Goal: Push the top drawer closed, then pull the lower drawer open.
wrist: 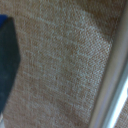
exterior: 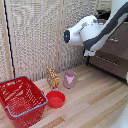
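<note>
One red basket [exterior: 21,100], bowl [exterior: 55,99], then arm's gripper [exterior: 90,52] at the lower drawer [exterior: 111,61] below the top drawer [exterior: 116,42], far exterior right; jaw state cannot be told; handle [exterior: 105,59] may slip if missed.

one basket [exterior: 21,100], one bowl [exterior: 55,99], one cup [exterior: 69,79], perhaps two drawers [exterior: 111,61]

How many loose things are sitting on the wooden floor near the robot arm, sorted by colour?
Red: 2, the wire shopping basket and the small bowl
Pink: 1, the cup
Yellow-brown: 1, the small figurine
Total: 4
</note>
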